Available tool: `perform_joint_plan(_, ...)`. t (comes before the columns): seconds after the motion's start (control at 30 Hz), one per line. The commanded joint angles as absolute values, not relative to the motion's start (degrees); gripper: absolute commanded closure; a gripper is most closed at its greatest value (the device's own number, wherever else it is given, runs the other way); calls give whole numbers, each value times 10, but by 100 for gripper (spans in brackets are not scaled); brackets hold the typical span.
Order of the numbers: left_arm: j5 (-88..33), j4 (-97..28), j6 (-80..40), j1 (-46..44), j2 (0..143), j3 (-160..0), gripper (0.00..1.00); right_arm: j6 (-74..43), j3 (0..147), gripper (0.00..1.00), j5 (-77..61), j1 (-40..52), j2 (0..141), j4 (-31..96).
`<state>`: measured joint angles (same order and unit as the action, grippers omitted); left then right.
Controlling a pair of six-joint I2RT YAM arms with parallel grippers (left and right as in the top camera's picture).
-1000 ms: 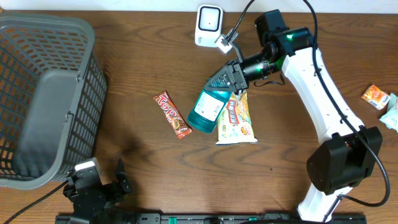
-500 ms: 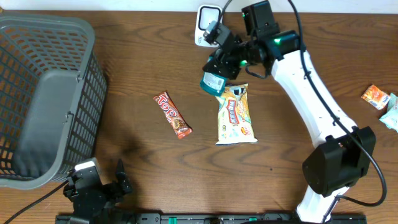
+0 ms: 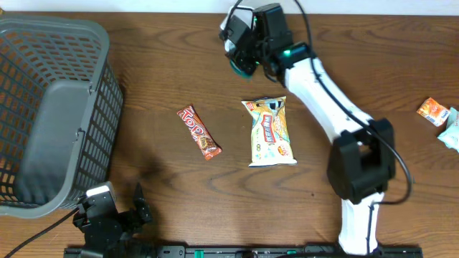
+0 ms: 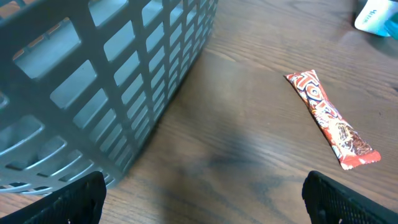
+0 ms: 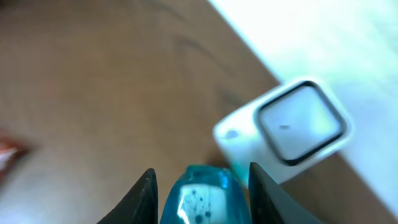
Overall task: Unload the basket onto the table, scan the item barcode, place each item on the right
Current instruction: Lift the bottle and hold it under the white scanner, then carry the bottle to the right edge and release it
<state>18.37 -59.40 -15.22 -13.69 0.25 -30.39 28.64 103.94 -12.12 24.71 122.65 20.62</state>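
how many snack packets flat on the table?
4: red bar mid-table, yellow bag beside it, orange packet and pale packet at right edge. Others may be hidden.

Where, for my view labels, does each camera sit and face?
Overhead: above the table, looking straight down; basket, candy bar, snack bag, scanner; whole right arm, left arm at the bottom edge.
Left wrist: low over the table, facing basket and candy bar; open left gripper's tips in the lower corners.
Right wrist: looks along the right gripper, closed on a bottle, toward the scanner.
Shared: overhead and left wrist both show basket and candy bar; overhead and right wrist, scanner and bottle.
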Motion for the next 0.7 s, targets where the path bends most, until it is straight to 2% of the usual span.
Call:
perform_joint_plan(0.0,191,-593,-153,-136,2,-305,2,296,1048,99,43,258,1228,142)
perform_joint_plan(0.13,191,-593,-153,-136,2,-305,2,297,1049,99,136,273,1227,69)
perform_joint_plan(0.37,191,-593,-153,-136,2,-305,2,301,1049,98,125,277,1255,-59)
perform_joint_plan(0.43,191,-593,-153,-136,2,-305,2,304,1049,96,147,278,1274,-111)
perform_joint_plan(0.47,191,-593,-153,-136,2,-305,2,311,1049,88,163,279,1284,-138)
perform_joint_plan(0.53,191,-593,-153,-136,2,-305,2,331,1050,83,190,282,1297,-181)
perform_joint_plan(0.67,191,-593,-153,-136,2,-305,2,397,1051,81,210,287,1322,-232)
